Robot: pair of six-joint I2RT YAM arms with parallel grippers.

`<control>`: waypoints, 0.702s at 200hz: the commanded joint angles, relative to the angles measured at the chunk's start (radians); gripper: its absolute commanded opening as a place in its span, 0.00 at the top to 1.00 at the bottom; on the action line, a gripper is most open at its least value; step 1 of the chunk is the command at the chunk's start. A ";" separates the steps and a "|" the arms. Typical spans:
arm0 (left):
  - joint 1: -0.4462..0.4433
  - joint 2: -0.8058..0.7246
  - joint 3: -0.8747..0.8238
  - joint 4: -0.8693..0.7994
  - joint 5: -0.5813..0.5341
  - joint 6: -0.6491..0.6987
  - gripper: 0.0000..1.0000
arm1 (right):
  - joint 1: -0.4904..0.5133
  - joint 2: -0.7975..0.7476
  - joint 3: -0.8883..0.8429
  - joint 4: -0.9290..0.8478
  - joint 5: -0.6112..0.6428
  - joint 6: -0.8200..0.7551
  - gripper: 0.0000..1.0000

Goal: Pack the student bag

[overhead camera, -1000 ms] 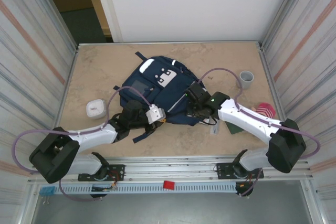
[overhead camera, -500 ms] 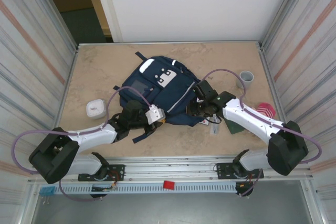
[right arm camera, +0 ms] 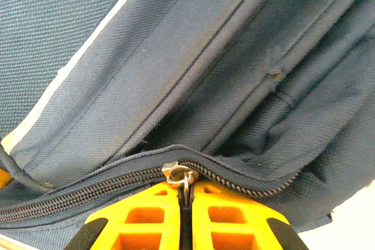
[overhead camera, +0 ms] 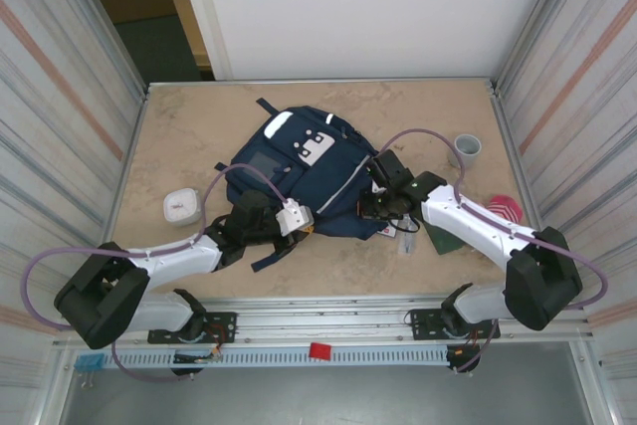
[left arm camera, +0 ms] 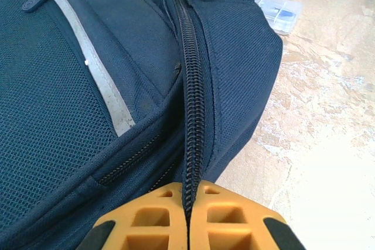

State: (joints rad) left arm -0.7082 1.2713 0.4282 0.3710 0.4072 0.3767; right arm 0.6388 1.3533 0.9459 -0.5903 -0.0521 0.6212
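The bag (overhead camera: pixel 299 171) lies flat in the middle of the bench (overhead camera: pixel 418 116), and I judge the packing is at an early stage. The left end effector (left arm camera: pixel 187 226) is closed on the seam of the zipper (left arm camera: pixel 190 86) at the near edge of the bag. The right end effector (right arm camera: pixel 186 215) is closed on the pull (right arm camera: pixel 179 175) at the bag's right side. The zipper between them looks shut, so the bag probably has to be opened first. Nothing is seen inside the bag. Outside it lie a white box (overhead camera: pixel 179 207) to its left, and a cup (overhead camera: pixel 466 149), a green book (overhead camera: pixel 450 239) and a clear case (left arm camera: pixel 275 10) to its right. These possibly have to go in, and then the zipper must be closed.
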 commanded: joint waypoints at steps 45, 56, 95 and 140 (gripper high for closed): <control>0.000 -0.061 0.034 -0.010 -0.050 0.018 1.00 | -0.123 -0.030 -0.009 -0.158 0.138 -0.021 0.95; 0.000 -0.062 0.040 -0.027 -0.067 0.014 1.00 | -0.137 -0.023 -0.010 -0.141 0.120 -0.040 0.95; 0.000 -0.101 0.073 -0.131 -0.188 -0.032 1.00 | -0.096 -0.031 -0.022 -0.049 0.001 -0.057 0.95; 0.045 -0.165 0.172 -0.442 -0.468 -0.167 0.89 | 0.117 -0.002 -0.038 0.093 0.040 0.132 0.95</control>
State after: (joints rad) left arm -0.7059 1.1721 0.5220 0.0845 0.1398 0.3241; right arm 0.6559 1.3392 0.9302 -0.5968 -0.0402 0.6323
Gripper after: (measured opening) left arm 0.073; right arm 0.075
